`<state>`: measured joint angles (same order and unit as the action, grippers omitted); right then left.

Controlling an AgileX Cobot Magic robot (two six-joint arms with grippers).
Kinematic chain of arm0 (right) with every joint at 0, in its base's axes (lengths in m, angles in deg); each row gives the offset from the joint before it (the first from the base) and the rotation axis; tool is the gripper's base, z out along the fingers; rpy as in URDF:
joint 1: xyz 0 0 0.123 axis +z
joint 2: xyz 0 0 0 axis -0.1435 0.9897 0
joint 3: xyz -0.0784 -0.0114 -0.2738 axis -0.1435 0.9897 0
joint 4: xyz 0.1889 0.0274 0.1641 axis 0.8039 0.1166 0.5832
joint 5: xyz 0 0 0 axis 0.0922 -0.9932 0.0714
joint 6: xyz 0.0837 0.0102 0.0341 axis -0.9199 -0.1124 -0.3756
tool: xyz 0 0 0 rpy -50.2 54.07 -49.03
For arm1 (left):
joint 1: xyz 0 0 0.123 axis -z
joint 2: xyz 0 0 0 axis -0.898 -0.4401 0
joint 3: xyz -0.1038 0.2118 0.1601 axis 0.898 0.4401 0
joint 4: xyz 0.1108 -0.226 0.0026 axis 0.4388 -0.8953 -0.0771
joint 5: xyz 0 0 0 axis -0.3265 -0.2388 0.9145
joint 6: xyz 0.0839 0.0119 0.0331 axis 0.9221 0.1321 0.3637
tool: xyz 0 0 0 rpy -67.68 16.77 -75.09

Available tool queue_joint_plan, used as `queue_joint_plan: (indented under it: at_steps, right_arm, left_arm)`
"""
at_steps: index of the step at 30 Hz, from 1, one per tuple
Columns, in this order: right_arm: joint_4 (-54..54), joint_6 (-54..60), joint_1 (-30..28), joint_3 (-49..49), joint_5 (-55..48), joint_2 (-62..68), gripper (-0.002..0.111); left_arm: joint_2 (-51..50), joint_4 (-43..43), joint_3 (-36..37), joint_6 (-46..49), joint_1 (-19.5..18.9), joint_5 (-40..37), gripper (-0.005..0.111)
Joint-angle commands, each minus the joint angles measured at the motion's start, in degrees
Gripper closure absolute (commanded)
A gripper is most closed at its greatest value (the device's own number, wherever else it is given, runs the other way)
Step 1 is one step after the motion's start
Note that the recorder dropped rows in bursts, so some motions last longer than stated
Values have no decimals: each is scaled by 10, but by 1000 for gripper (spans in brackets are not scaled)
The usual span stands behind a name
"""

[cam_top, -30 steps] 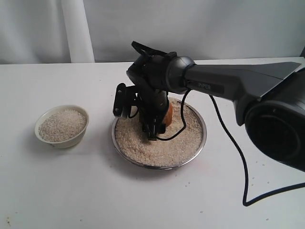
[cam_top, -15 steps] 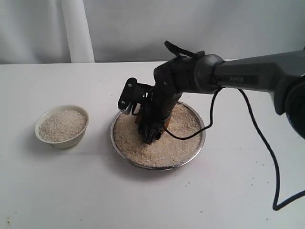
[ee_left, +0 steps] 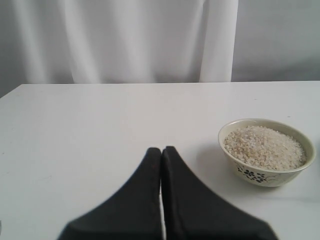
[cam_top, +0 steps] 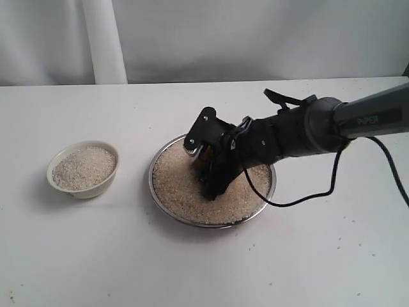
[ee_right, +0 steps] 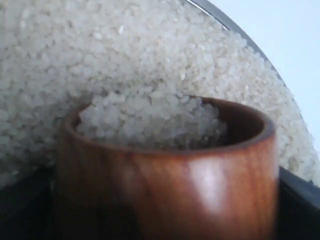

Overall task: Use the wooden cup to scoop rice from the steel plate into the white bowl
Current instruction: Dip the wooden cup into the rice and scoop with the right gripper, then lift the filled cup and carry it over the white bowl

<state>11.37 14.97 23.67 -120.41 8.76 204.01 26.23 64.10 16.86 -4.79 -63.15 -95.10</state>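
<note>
1. The right hand [cam_top: 209, 185] is down inside the steel plate [cam_top: 167, 215], its jaws set wide around the wooden cup [ee_right: 165, 185] and clamped on its sides. The wrist view shows dark jaw surfaces on either flank of the cup.
2. The exterior view shows the arm lying low and slanted across the plate. This likely tips the cup so that its mouth meets the rice [cam_top: 179, 185] side-on and digs rather than pressing down. From that view the hand hides the cup almost entirely.
3. In the right wrist view grains are heaped inside the cup's mouth, close to the rim, and the plate's rice banks up just behind it. I judge the scooping stroke to be under way or near its end.
4. The white bowl [cam_top: 86, 190] stands on the bench [cam_top: 128, 256] well apart from the plate, on the left arm's side. It already holds a mound of rice, so there is limited room before grains spill.
5. The left hand [ee_left: 161, 155] has its fingers pressed together on nothing, well above the bench near the bowl — apparently parked clear of the work.
6. Next, the cup should be levelled before lifting; tilted as it is, the load would slide out on the way to the bowl.
</note>
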Motion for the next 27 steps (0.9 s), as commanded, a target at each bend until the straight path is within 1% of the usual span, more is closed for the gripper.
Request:
queue_joint_plan:
  at_steps: [1,7,11,21,27]
  right_arm:
    - [12,17,-7,50,14,-1,108]
    - [75,13,-7,56,89,-26,108]
    - [76,-23,-5,56,122,-42,108]
    - [76,-29,-2,56,131,-95,108]
    - [61,-29,19,43,139,-112,108]
  left_arm:
    - [1,0,1,-2,1,3,107]
    - [1,0,1,-2,1,3,107]
    - [1,0,1,-2,1,3,107]
    - [1,0,1,-2,1,3,107]
    - [1,0,1,-2,1,3,107]
